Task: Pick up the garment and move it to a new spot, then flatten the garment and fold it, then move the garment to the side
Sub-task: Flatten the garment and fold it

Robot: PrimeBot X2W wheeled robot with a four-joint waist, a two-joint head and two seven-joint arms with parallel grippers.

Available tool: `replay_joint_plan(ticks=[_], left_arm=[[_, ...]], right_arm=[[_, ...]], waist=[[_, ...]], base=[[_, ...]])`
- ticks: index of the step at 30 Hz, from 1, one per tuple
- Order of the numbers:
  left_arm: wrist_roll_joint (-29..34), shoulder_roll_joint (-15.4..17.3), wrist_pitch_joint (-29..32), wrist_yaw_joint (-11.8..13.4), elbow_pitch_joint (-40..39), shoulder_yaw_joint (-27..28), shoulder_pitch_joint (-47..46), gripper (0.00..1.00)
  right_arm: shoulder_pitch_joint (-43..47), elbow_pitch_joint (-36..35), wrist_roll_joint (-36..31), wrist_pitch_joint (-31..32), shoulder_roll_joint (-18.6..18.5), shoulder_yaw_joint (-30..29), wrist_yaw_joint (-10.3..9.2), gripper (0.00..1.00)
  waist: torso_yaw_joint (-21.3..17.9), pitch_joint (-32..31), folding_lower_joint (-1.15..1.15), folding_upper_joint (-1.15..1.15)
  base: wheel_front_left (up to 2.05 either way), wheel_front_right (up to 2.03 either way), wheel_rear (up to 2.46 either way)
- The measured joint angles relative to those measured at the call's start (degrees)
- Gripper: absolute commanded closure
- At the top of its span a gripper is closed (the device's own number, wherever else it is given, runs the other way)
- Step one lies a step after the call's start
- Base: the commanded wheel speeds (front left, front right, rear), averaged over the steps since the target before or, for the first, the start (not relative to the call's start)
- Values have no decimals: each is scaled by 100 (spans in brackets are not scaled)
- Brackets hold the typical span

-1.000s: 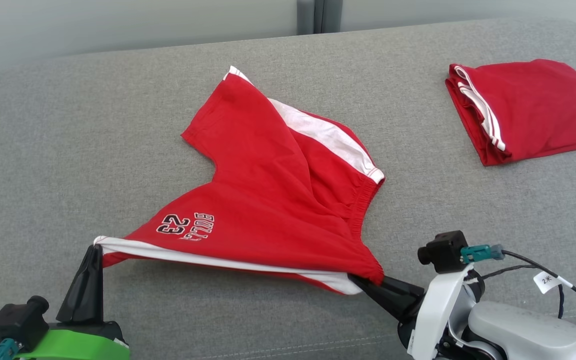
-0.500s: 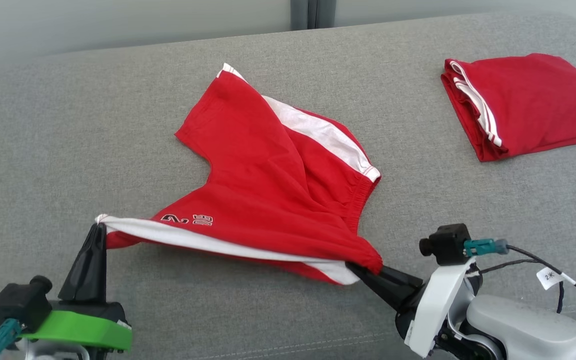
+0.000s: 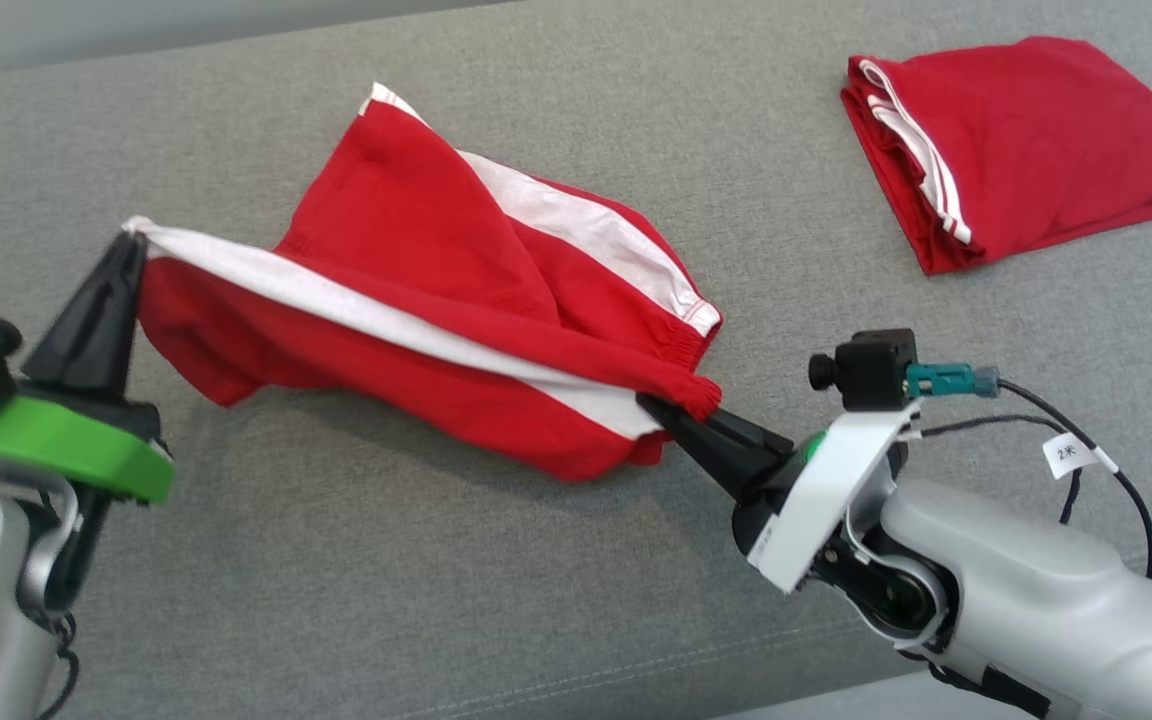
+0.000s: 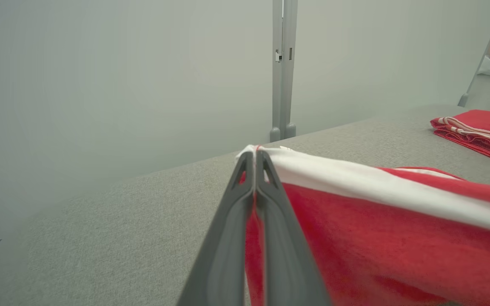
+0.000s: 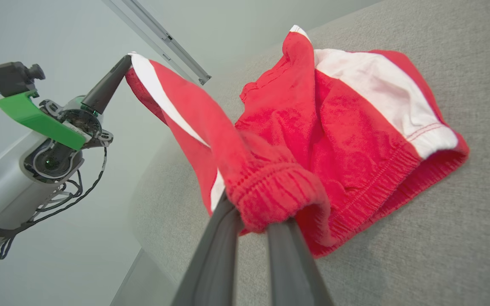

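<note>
The garment (image 3: 416, 230) is a pair of red shorts with white side stripes, half lifted off the grey cushion (image 3: 436, 600). My left gripper (image 3: 133, 235) is shut on the hem corner of one leg, raised at the left. My right gripper (image 3: 658, 410) is shut on the elastic waistband corner, lower and to the right. The near leg hangs taut between the two grippers with its white stripe along the top; the far leg still rests on the cushion. In the left wrist view the fingers (image 4: 266, 199) pinch the white hem of the garment (image 4: 377, 238). In the right wrist view the waistband (image 5: 270, 191) bunches over the fingers.
A second red garment (image 3: 1026, 150), folded, lies at the far right of the cushion, also in the left wrist view (image 4: 483, 127). A pale wall (image 4: 121, 76) with a grey post stands behind the cushion. A cable with a white tag (image 3: 1076, 455) hangs off my right wrist.
Both grippers have risen and moved away from me with the garment, the left more. The near leg has come off the cushion and swung over the far leg, hiding the printed number. The camera tilted down.
</note>
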Motion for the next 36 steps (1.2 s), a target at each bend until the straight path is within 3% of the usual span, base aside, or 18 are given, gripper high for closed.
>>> replay_joint_plan(ticks=[7, 15, 24, 36], left_arm=[[-382, 570, 231, -2, 621, -601, -1334, 100], [-716, 904, 434, -2, 1404, -1516, -2562, 100], [-1135, 1021, 376, -2, 2181, -2595, -3633, 100], [-1551, 1022, 203, -2, 2893, -3559, -4355, 100]], right_arm=[[-525, 360, 220, -2, 455, -111, 0, 100], [-974, 639, 411, -26, 895, -285, 0, 100], [-1241, 716, 810, -29, 1211, -515, 0, 100], [-1401, 940, 948, -31, 1426, -614, 0, 100]], waist=[[-324, 425, 1, 0], [-677, 943, 1, 0], [-1121, 1433, 1, 0], [-1347, 1783, 1, 0]], base=[[0, 0, 0], [0, 0, 0], [0, 0, 0], [0, 0, 0]])
